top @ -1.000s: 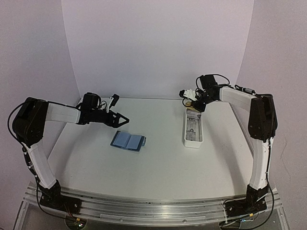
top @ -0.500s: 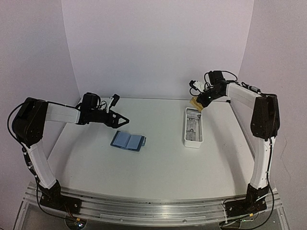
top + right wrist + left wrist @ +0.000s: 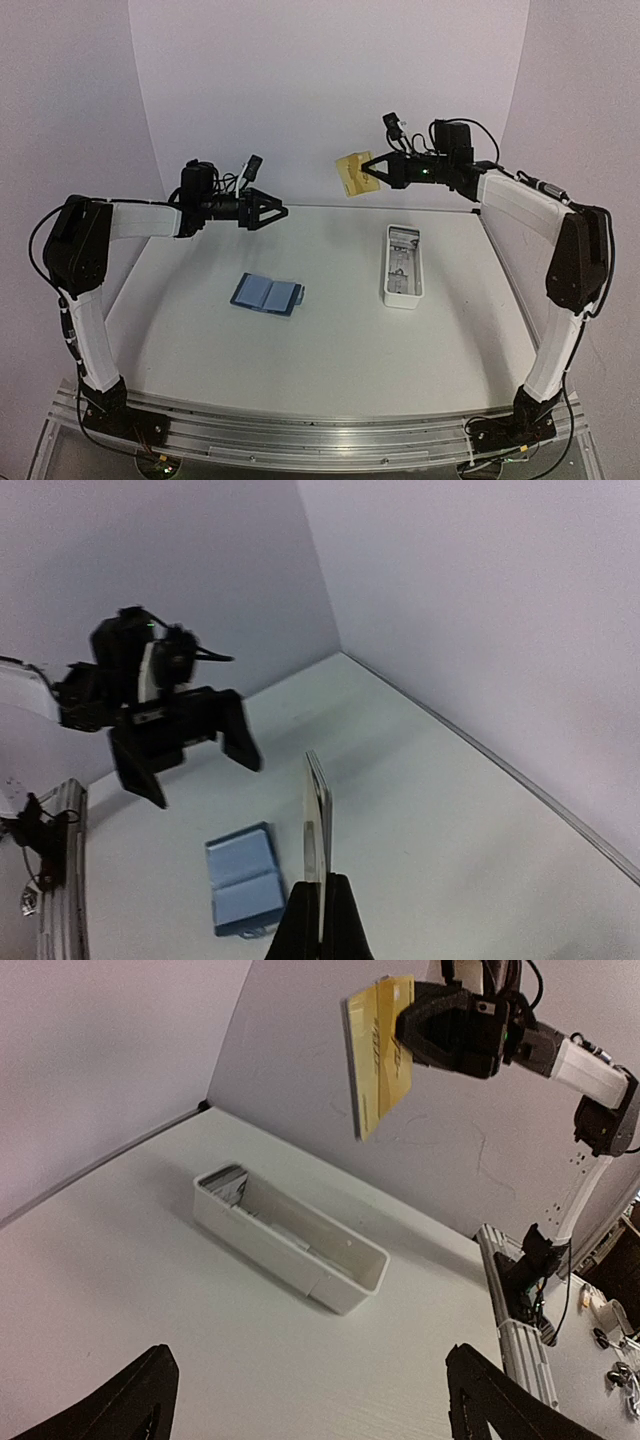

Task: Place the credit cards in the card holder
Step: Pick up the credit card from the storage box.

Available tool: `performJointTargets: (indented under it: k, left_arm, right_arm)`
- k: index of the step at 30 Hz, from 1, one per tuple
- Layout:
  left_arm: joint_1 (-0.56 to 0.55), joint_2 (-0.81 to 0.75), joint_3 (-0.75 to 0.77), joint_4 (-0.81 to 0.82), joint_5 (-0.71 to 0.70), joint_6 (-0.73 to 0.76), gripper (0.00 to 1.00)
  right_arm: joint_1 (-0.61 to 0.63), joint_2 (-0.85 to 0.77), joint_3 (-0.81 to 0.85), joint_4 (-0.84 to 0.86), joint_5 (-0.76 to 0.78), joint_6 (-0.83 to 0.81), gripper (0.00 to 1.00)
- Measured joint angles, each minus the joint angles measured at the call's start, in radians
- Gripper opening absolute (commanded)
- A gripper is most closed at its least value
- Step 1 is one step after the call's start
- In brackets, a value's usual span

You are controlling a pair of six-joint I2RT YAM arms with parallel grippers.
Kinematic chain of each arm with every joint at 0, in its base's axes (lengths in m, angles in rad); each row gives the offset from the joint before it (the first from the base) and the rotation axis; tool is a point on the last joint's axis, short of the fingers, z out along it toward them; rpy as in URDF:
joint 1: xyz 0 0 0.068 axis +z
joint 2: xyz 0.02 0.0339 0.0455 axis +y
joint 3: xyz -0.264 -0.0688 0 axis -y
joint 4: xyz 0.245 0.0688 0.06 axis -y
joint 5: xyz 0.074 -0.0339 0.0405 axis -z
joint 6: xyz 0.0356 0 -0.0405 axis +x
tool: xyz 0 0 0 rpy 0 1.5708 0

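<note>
My right arm reaches high across toward the left arm, and their grippers face each other in the air, well apart. The right gripper is clenched on one end of a gold card, so most of the card sticks out unsupported. On its own camera the card's edge looks doubled, and I cannot tell whether that is one card or two. The left gripper is spread wide and empty.

This looks to me like a hand-over. If the arms close in carelessly, the fingers could clash. If the left gripper bites off-centre, or the right lets go too soon, the card drops flat onto the table, where something so thin would be awkward to lift. A second card, if there is one, could slip free.

The holder lies open below the left gripper. It looks loose, so a pushed card may slide it.

Pale lilac walls wrap the back and sides. The table is white and smooth. The white tray sits to the right, and what look like pale cards lie in it.
</note>
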Motion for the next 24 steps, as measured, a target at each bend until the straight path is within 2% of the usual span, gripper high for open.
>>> performJointTargets:
  k: [4, 11, 17, 24]
  left_arm:
    - [-0.033, 0.037, 0.098, 0.125, 0.048, -0.113, 0.91]
    - [-0.074, 0.054, 0.152, 0.307, 0.109, -0.264, 0.87]
    - [-0.093, 0.074, 0.206, 0.328, 0.103, -0.293, 0.93]
    - [-0.111, 0.125, 0.288, 0.356, 0.084, -0.332, 0.89]
  right_arm:
    - [0.071, -0.058, -0.108, 0.252, -0.138, 0.166, 0.00]
    - [0.088, -0.059, -0.130, 0.449, -0.229, 0.318, 0.00]
    - [0.103, -0.059, -0.130, 0.544, -0.273, 0.385, 0.00]
    - [0.126, -0.055, -0.132, 0.579, -0.288, 0.402, 0.00]
